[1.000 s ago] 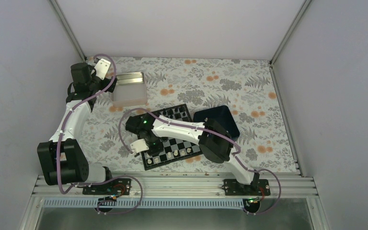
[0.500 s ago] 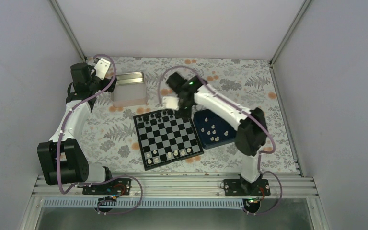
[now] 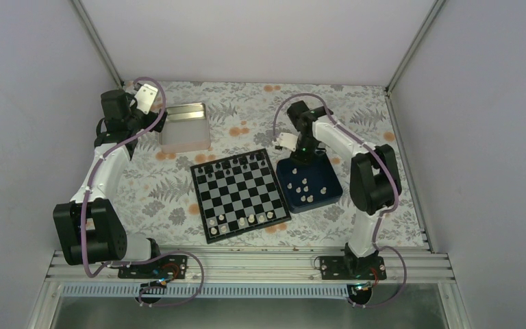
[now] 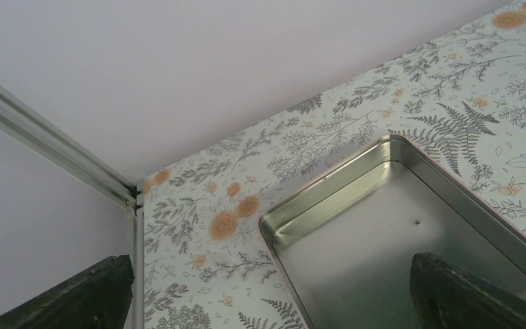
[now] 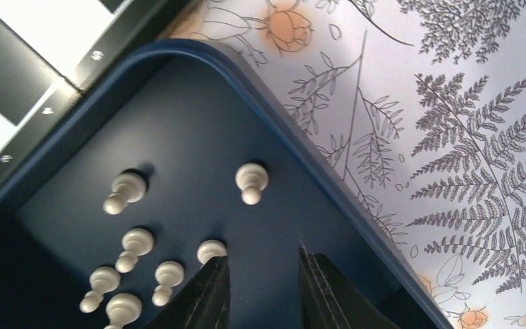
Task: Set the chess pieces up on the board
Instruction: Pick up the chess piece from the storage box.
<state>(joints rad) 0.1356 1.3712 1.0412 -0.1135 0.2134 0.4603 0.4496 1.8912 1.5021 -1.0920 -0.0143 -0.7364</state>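
The board [image 3: 241,194] lies mid-table with several white chess pieces [image 3: 243,221] on its near row and black pieces on its far row. More white pieces [image 3: 308,186] stand loose in the dark blue tray [image 3: 332,179] right of the board. My right gripper [image 3: 301,154] hovers over the tray's far end. In the right wrist view it [image 5: 264,274] is open and empty above the tray floor [image 5: 198,123], with pieces standing upright just ahead and left [image 5: 135,245] of the fingers. My left gripper [image 3: 149,96] is open and empty at the far left.
A silver metal tin [image 3: 185,127] sits at the far left, empty in the left wrist view [image 4: 411,219], under the left gripper [image 4: 274,301]. A corner of the board [image 5: 41,41] touches the tray's rim [image 5: 315,175]. Enclosure walls stand close on three sides.
My right arm has swung from the board's near left corner, over the board's far edge, to the blue tray. The board is now uncovered. The left arm has not moved.
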